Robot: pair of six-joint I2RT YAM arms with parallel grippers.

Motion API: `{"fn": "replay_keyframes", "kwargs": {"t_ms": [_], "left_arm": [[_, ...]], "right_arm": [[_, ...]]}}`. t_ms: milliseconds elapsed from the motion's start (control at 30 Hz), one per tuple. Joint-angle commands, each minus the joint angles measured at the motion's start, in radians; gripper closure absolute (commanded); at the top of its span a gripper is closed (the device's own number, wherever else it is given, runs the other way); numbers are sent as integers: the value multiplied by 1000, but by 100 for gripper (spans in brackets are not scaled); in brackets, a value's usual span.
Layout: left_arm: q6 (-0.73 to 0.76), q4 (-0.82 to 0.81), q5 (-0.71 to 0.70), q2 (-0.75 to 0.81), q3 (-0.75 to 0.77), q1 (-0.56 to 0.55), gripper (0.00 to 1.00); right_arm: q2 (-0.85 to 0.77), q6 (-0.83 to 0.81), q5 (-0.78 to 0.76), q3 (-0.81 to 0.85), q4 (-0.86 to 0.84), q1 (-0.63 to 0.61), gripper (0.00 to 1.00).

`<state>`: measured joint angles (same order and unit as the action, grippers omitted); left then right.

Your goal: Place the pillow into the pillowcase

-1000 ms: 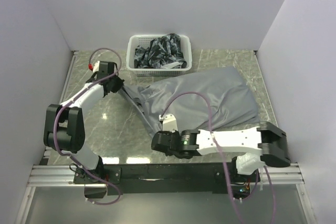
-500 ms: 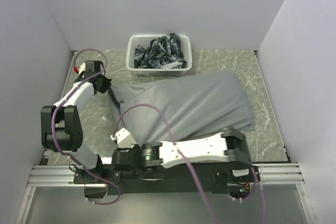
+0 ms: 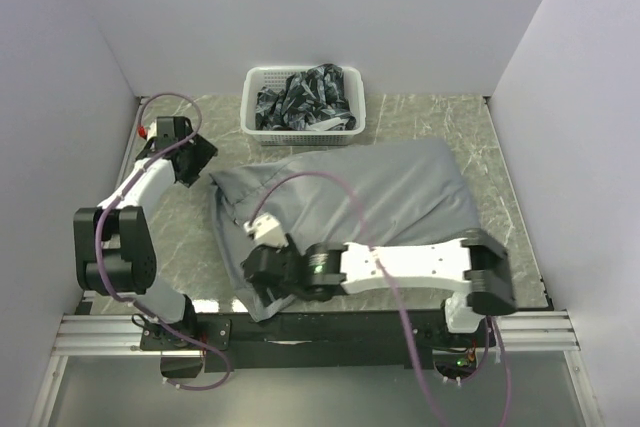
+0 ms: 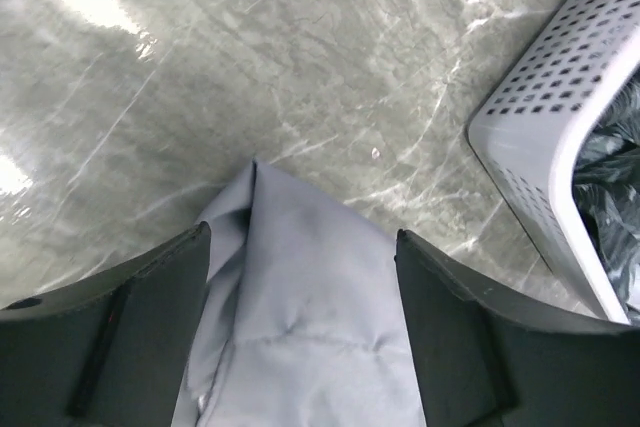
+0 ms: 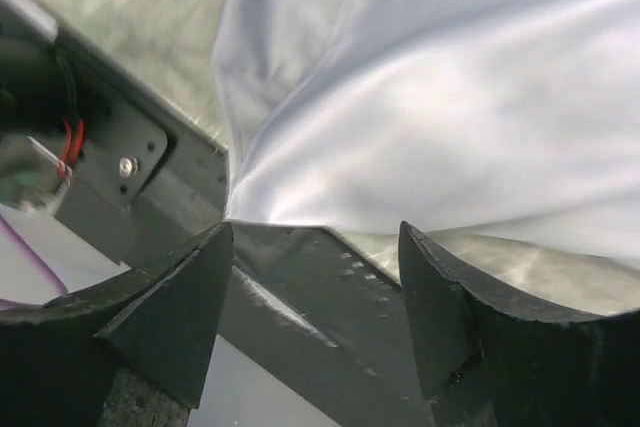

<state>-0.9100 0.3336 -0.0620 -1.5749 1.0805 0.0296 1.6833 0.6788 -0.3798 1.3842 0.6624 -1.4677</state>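
Note:
The grey pillowcase (image 3: 350, 197) lies wrinkled and bulky across the middle of the table, one corner reaching the front edge. The pillow is hidden; no cream fabric shows. My left gripper (image 3: 203, 160) is open at the pillowcase's far left corner. In the left wrist view that grey corner (image 4: 305, 317) lies between the spread fingers of the left gripper (image 4: 300, 237), untouched. My right gripper (image 3: 258, 287) is open at the near left corner. The right wrist view shows the right gripper (image 5: 315, 232) with the pillowcase (image 5: 430, 97) just beyond its fingertips.
A white perforated basket (image 3: 253, 107) with dark crumpled cloth stands at the back, close to the pillowcase's far edge, and its wall (image 4: 545, 137) shows to the right of my left gripper. The black front rail (image 5: 300, 287) lies under my right gripper.
Both grippers have opened and let go of the pillowcase. The right arm has swung back right and inward from the front edge. The cloth has settled flatter on the table.

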Motion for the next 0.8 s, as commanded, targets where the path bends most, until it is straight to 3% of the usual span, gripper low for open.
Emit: {"fn": "replay_keyframes", "kwargs": {"t_ms": [0, 233, 467, 767], "left_arm": [[-12, 27, -27, 130, -63, -3, 20], [-138, -20, -111, 263, -252, -178, 27], [-217, 5, -208, 124, -203, -249, 33], [-204, -79, -159, 10, -191, -260, 34]], "right_arm": [[-166, -12, -51, -85, -44, 108, 26], [-387, -79, -21, -215, -76, 380, 26], [-584, -137, 10, -300, -56, 607, 24], [-702, -217, 188, -433, -109, 964, 22]]}}
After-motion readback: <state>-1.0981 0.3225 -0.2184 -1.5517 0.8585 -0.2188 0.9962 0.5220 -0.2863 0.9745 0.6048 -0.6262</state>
